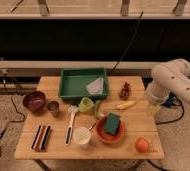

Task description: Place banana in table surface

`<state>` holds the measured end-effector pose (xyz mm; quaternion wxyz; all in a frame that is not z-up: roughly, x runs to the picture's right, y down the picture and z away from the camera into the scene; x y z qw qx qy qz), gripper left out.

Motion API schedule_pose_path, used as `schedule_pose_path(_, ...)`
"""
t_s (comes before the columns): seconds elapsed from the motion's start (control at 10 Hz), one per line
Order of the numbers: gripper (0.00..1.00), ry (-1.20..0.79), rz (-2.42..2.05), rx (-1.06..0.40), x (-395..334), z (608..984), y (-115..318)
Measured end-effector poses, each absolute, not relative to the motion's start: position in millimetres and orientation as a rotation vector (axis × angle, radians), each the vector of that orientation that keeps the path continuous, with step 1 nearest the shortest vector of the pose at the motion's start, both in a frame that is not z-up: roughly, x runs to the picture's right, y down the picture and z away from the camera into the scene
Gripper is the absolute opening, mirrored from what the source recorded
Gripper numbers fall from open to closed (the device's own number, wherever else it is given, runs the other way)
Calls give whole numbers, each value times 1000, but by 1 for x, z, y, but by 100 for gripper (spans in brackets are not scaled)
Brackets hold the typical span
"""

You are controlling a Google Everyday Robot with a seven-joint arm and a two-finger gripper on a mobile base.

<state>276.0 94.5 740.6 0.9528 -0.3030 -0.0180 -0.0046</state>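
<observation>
Lying on the table surface (143, 122) just nearside of the grapes (125, 91), the banana (126, 105) rests free; what seems the gripper (154, 107) hangs at the right edge, its state impossible to tell.

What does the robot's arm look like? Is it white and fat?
Yes! The arm is creamy white, thick and rounded, like fat tubes joined by a bulgy elbow. The gripper, hanging by the right edge of the table, looks pale too.
</observation>
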Motion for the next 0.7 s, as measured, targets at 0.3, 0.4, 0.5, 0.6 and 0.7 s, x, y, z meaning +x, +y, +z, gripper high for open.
schedule_pose_path(0.3, 65, -93, -31, -641, 257, 822, 80)
schedule_pose_path(0.4, 65, -103, -36, -654, 252, 843, 81)
schedule_pose_path(0.5, 65, -109, -40, -667, 249, 856, 84)
schedule_pose_path(0.6, 65, -123, -48, -696, 238, 875, 93)
schedule_pose_path(0.7, 65, -132, -51, -709, 233, 881, 98)
